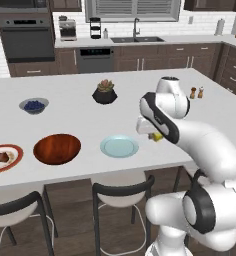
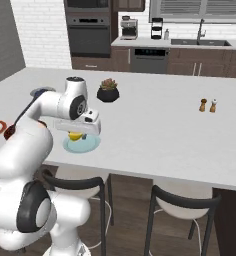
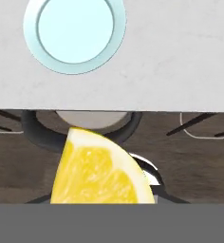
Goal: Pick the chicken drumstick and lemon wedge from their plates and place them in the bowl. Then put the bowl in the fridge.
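My gripper (image 1: 156,136) is shut on the lemon wedge (image 1: 157,135), a bright yellow piece (image 3: 102,171) held above the counter's near edge. It hangs just right of the pale light-blue plate (image 1: 119,146), which is bare (image 3: 74,33). From the right side the lemon wedge (image 2: 75,135) and gripper (image 2: 76,136) sit over that plate (image 2: 87,145). The dark wooden bowl (image 1: 57,148) lies left of the blue plate with nothing in it. Further left, the chicken drumstick (image 1: 0,158) rests on the white red-rimmed plate (image 1: 12,151). The fridge is out of view.
A small grey bowl of blueberries (image 1: 34,105) and a black pot with a plant (image 1: 104,93) stand further back on the counter. Two shakers (image 1: 196,92) are at the right. Black-backed stools (image 1: 122,192) line the counter's near edge below the gripper.
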You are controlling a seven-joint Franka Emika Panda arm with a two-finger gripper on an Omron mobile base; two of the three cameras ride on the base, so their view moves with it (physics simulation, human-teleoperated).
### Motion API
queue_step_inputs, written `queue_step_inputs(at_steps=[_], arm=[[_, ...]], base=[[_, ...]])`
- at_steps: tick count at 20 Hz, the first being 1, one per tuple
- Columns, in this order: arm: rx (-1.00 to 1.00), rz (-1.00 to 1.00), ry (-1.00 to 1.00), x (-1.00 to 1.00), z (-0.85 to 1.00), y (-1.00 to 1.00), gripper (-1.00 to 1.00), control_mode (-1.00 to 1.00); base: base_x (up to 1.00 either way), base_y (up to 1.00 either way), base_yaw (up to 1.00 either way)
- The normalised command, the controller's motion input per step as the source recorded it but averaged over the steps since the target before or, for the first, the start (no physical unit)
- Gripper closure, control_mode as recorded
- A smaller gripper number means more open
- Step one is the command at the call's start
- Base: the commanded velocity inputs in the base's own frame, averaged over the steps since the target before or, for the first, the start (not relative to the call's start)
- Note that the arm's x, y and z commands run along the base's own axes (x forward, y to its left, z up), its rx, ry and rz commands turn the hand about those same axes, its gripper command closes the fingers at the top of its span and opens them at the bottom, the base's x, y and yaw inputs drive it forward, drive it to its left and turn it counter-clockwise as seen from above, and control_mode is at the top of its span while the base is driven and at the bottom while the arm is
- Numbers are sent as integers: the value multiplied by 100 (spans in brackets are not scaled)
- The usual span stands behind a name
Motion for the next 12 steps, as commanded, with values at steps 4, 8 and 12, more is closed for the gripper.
queue_step_inputs(at_steps=[4,8,12], arm=[[-16,-13,2,-74,25,-1,100,-100],[-28,1,5,-31,0,0,100,-100],[0,6,0,-13,-1,-23,100,-100]], base=[[0,0,0],[0,0,0],[0,0,0]])
